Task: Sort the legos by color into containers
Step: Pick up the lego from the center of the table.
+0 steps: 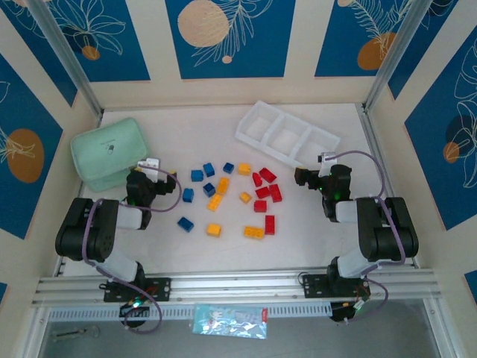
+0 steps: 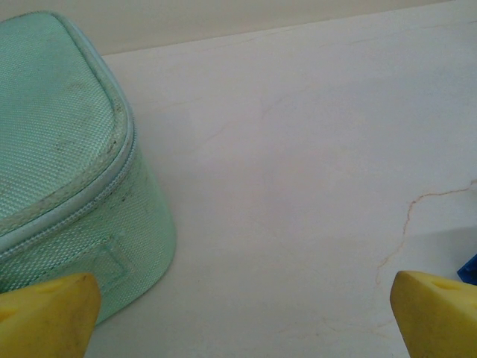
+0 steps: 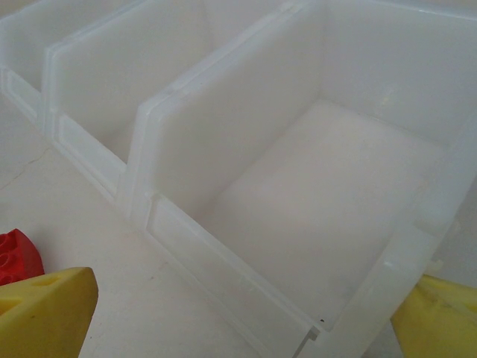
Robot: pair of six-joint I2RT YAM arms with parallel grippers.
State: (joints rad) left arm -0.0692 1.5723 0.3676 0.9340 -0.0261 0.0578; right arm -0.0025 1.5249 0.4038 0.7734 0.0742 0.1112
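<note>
Yellow fingertips on both arms stand spread wide with nothing between them, so neither tool has a brick in it. On my left, the left gripper (image 2: 238,321) hangs low over the bare table (image 1: 223,127), released. The green zip case (image 2: 67,164) sits just beside its left finger and a sliver of blue shows past its right one. The right gripper (image 3: 238,321) is just as slack. It hovers close to the front wall of the white tray (image 1: 287,133), with one red brick (image 3: 15,255) near its left fingertip.

Between the two arms the bricks lie loose on the table, roughly grouped but not sorted. The blue bricks (image 1: 185,224) are mostly on the left side and the red bricks (image 1: 270,224) on the right. The orange bricks (image 1: 214,230) are strung through the middle and along the near edge of the scatter. I count some eighteen, none stacked as far as I can tell, a few touching their neighbours.

Farther back, the tray sits at an angle toward the right rear of the table. All three of its compartments look bare, and the right wrist view shows clean white floors in the two it looks into.

By my reckoning the job has hardly begun. No brick is in a compartment and no colour has a home yet. Every piece is left to be picked up and carried across. The red ones are nearest the tray and nearest the right arm. The blue ones lie well apart from it, over by the left arm.
</note>
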